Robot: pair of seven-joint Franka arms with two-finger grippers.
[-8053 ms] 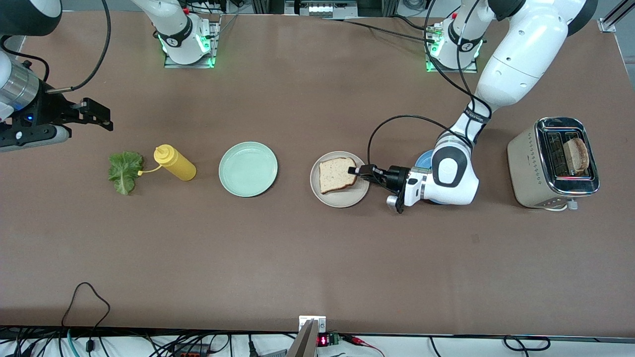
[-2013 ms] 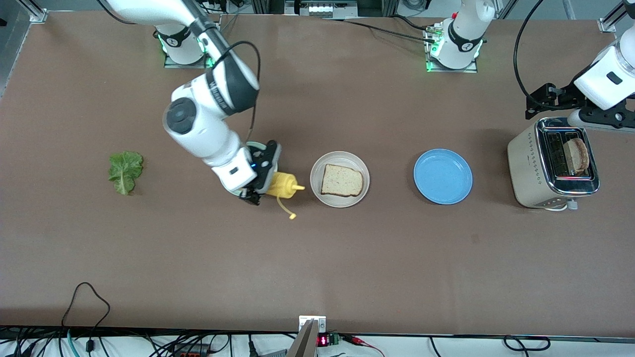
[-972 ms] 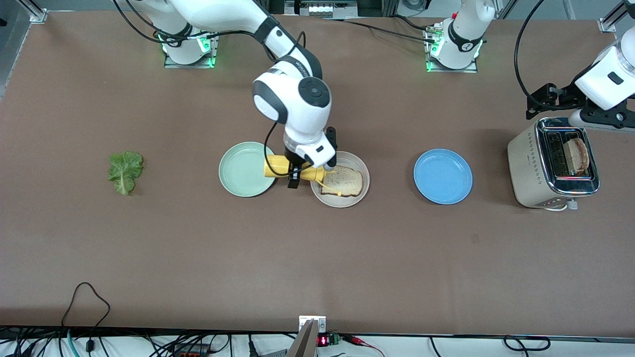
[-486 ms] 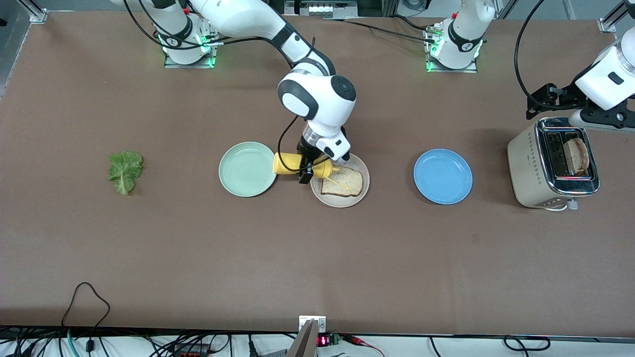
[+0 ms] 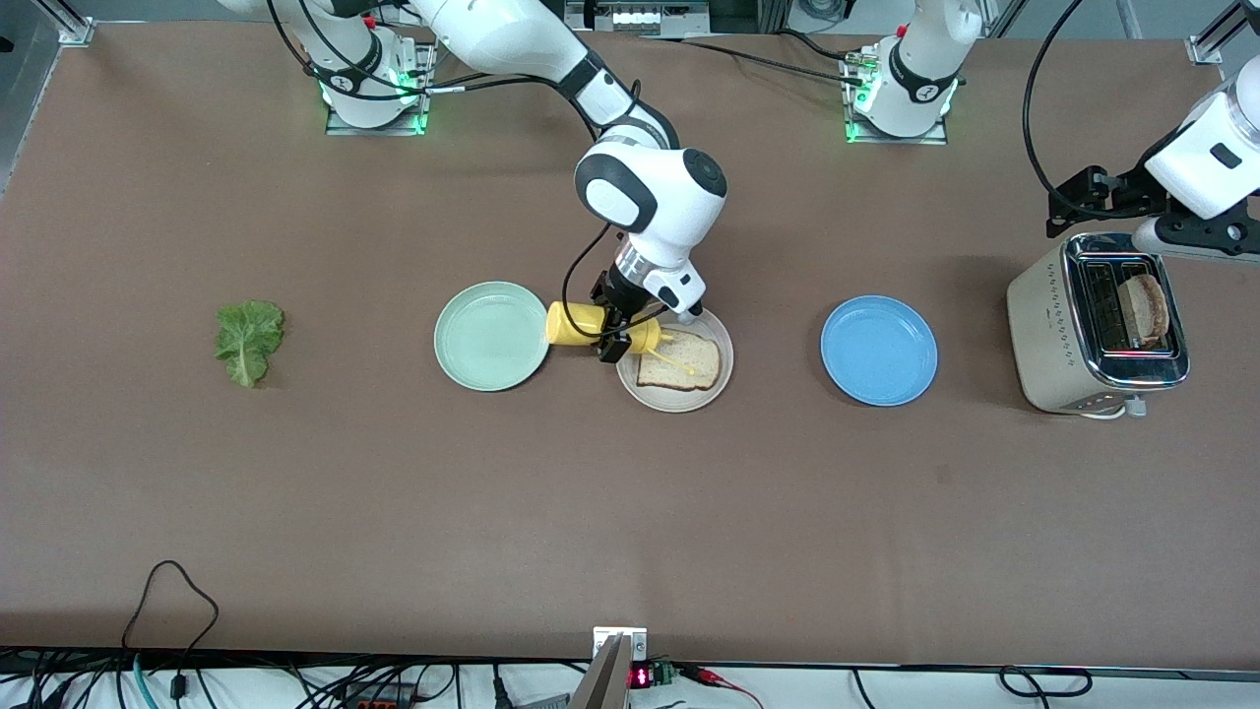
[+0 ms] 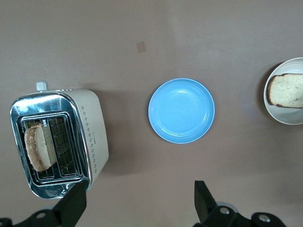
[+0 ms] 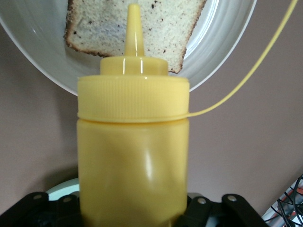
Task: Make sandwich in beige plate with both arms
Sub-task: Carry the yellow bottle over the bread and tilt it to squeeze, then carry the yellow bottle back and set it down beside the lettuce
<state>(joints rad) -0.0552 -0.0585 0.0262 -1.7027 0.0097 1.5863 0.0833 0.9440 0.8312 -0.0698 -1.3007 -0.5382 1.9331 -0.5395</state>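
Sandwich bread slice (image 5: 678, 358), lying on the beige plate (image 5: 717, 379) at frame centre, is now receiving mustard as the right gripper (image 5: 618, 333), clamping the yellow bottle (image 5: 600, 326), is tilting it over; the left gripper (image 5: 1110, 202) is waiting open at upper right above the toaster (image 5: 1096, 323).

Materials and finishes. The table (image 5: 630, 512) is showing a matt brown surface with a faint grain. The toaster (image 6: 59, 142) is gleaming: polished metal on top, satin cream sides dotted with small perforations. The blue plate (image 6: 181, 110) and the beige plate (image 7: 222, 45) are looking smooth and lightly glossy. The yellow squeeze bottle (image 7: 132, 156) is reading as shiny, translucent plastic. The bread slice (image 7: 156, 28) is appearing porous and rough, with a darker crust. The lettuce leaf (image 5: 248, 338) is looking ruffled and matt.
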